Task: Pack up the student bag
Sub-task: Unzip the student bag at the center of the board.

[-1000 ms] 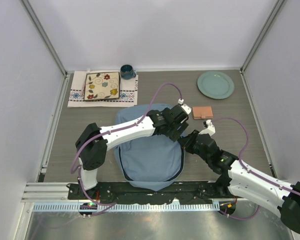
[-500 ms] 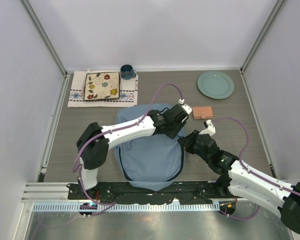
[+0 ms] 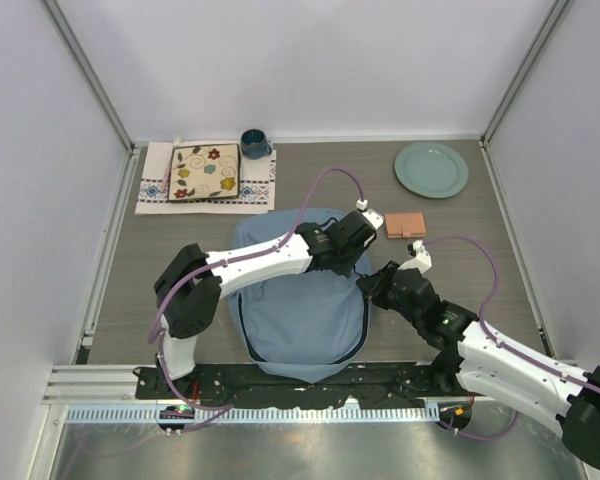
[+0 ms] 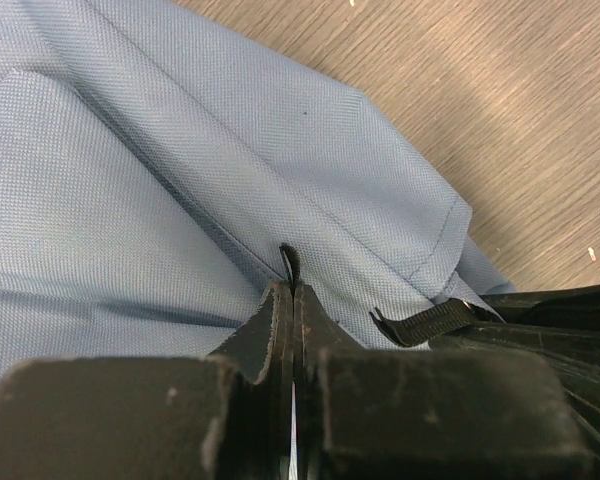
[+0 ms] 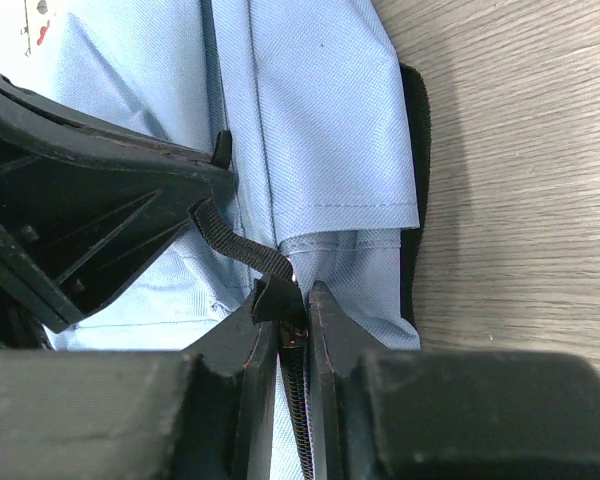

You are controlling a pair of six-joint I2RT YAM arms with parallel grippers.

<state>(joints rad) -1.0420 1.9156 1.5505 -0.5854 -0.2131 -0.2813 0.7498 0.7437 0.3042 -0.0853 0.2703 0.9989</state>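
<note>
The student bag (image 3: 300, 310), a dusty-blue backpack, lies flat on the table between the arms. My left gripper (image 3: 355, 265) is down on its right edge and shut. In the left wrist view its fingertips (image 4: 278, 300) press together at a seam of the bag (image 4: 130, 200), with a small dark tab (image 4: 288, 258) poking out between them. My right gripper (image 3: 370, 290) sits just beside it, shut on the bag's zipper line (image 5: 298, 400). A black webbing strap (image 5: 235, 245) ends at that gripper's tips. The left gripper's black body (image 5: 80, 190) fills the left of the right wrist view.
A small brown book (image 3: 405, 224) lies right of the bag, and a teal plate (image 3: 432, 169) sits at the back right. A floral book (image 3: 204, 172) rests on a patterned cloth (image 3: 150, 190) at the back left, next to a dark blue mug (image 3: 254, 143). White walls close three sides.
The left gripper's jaws have closed from open onto the bag's seam, and it has shifted slightly towards the bag's right edge. The right arm has not moved.
</note>
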